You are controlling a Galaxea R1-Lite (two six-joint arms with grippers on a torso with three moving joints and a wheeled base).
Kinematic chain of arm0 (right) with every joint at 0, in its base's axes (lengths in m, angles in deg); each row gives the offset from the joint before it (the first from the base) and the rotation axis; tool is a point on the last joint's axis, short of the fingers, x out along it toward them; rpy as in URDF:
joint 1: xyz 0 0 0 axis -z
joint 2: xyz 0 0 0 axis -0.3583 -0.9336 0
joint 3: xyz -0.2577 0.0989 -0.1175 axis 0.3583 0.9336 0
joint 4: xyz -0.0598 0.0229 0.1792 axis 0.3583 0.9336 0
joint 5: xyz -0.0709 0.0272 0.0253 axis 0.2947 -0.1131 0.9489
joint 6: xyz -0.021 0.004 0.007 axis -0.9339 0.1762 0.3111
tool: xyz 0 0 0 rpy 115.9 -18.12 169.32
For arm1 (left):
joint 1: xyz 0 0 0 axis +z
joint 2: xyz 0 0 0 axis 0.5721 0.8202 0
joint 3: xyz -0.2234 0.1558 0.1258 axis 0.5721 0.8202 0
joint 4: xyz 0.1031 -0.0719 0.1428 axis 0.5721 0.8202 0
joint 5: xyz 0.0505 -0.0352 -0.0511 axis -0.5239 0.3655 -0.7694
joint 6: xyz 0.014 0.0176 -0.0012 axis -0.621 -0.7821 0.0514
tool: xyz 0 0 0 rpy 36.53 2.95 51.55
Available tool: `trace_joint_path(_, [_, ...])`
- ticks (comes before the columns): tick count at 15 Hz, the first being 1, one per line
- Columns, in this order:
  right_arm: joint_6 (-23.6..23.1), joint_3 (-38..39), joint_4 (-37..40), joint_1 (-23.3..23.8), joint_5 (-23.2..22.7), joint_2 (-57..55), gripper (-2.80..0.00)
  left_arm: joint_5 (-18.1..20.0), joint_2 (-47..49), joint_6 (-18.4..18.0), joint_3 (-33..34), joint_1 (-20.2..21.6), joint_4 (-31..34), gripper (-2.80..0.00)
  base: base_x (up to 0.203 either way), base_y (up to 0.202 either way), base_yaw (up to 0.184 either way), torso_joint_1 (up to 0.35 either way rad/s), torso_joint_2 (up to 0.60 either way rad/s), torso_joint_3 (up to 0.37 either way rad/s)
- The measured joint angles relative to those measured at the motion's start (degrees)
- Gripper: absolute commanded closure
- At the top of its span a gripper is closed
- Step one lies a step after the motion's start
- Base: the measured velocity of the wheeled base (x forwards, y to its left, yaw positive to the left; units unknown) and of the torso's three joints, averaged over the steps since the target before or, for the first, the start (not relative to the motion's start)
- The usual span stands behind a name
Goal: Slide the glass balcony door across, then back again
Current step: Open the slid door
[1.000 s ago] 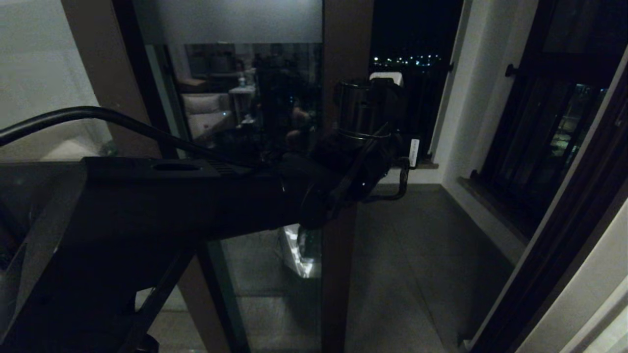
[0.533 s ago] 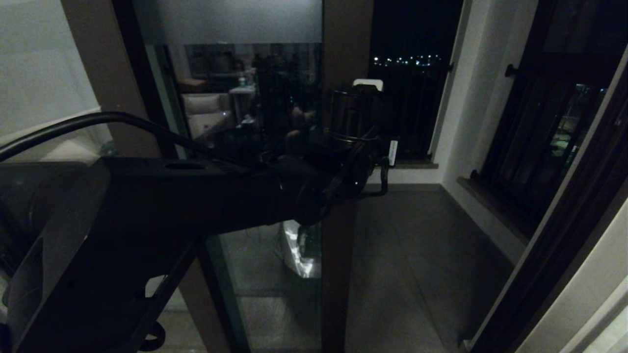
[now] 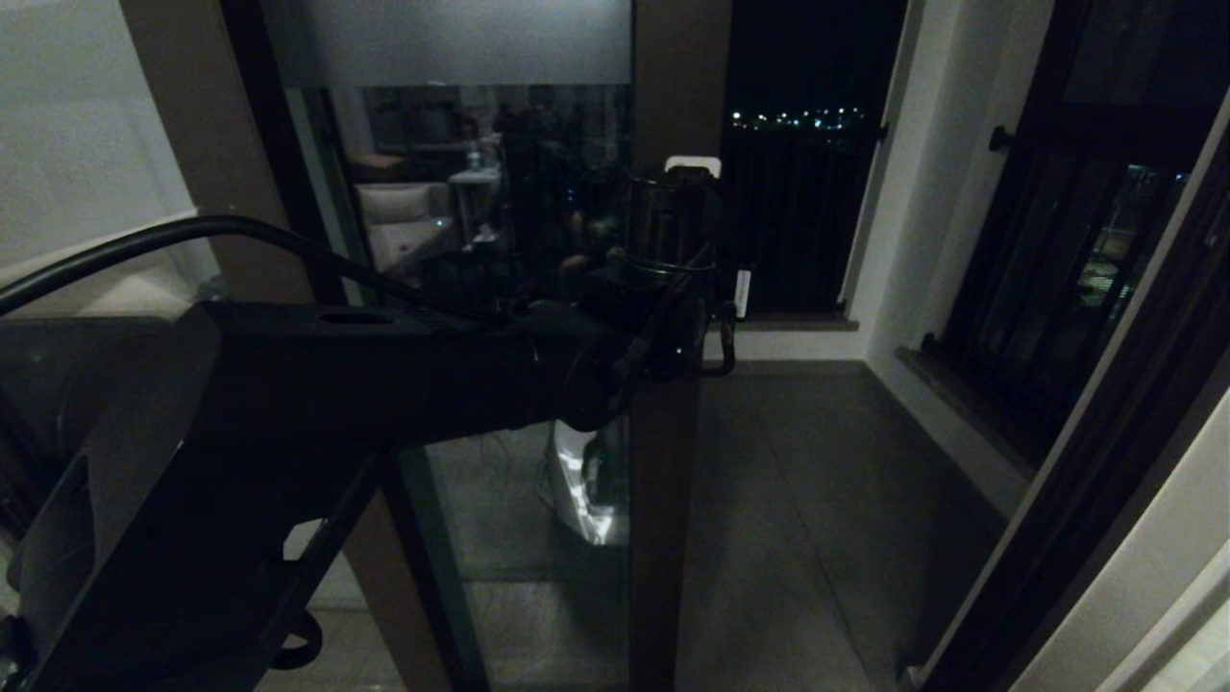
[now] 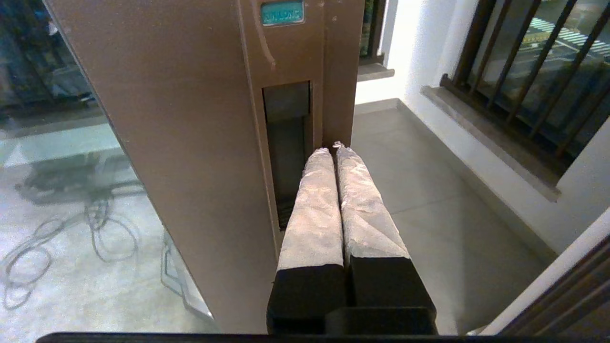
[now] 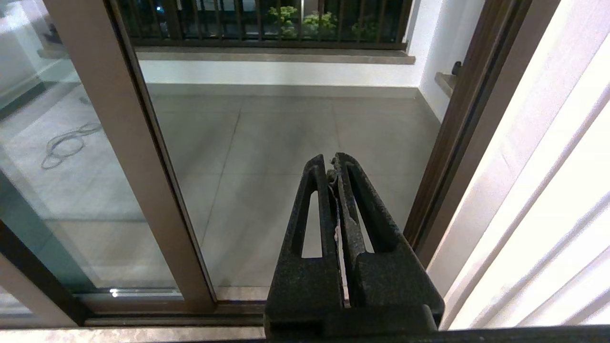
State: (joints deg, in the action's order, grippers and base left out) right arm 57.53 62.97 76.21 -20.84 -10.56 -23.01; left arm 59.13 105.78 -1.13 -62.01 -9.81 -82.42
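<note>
Grey balcony floor tiles [image 4: 429,190] are being shown beyond the brown-framed glass balcony door [image 4: 190,119], against whose edge the left end effector [image 4: 332,147], fingers together, is being pressed; the right end effector [image 5: 332,159] is hanging closed, empty.

L arm [image 3: 288,404]: boxy matte-black housing w/ an oval slot on top; thick black cable [image 3: 192,231] is looped above it. Glossy cylindrical wrist w/ a metal ring. L gripper [image 4: 332,146]: black bases, fingers [image 4: 314,209] wrapped in pale grey, worn tape. R gripper [image 5: 332,159]: black, textured, slotted fingers.

one glass balcony door [image 3: 538,288], perhaps two hands [image 4: 333,152]
</note>
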Motion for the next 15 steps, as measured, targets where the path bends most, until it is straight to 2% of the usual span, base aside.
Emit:
trace_joint_path(11, [0.00,0.00,-0.02,0.00,0.02,-0.05,0.00,-1.16,-0.40,-0.13,0.35,2.15,0.09,0.00,0.000,0.000,0.000,0.000,0.00,0.000])
trace_joint_path(15, [-0.03,0.00,-0.02,0.00,0.00,-0.05,0.00,-0.87,-1.04,0.09,0.89,1.36,-0.41,0.00,0.000,0.000,0.000,0.000,0.00,0.000])
